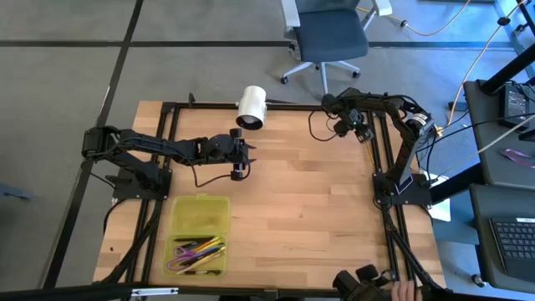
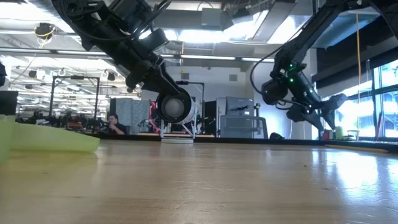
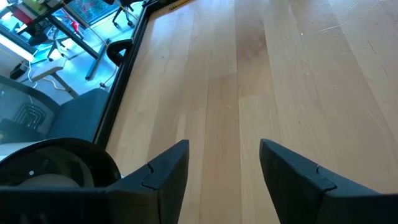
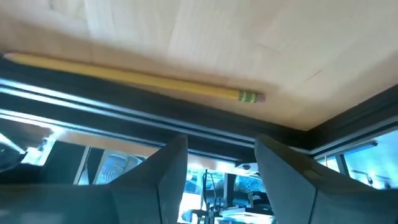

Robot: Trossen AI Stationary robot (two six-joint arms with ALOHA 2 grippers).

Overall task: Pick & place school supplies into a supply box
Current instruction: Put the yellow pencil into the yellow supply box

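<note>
A: Wood-plank bench (image 1: 318, 192) carries what, and where?

B: Supply box (image 1: 201, 213), translucent yellow-green, lies open at the bench's near-left corner, long axis running front to back. Its near half holds the school supplies (image 1: 197, 253): pens, pencils and purple-handled scissors, lying mostly crosswise to the box. White cylinder (image 1: 251, 107) sits at the far edge.

A: Left hand (image 1: 238, 159)?

B: Released, fingers (image 3: 165, 177) apart, nothing between them, above bare planks near the cylinder.

A: Right hand (image 1: 358, 127)?

B: Released and empty, at the far-right corner. Just beyond it a yellow pencil (image 4: 134, 79) lies along the bench's edge, beside the black frame rail (image 4: 186, 121).
</note>
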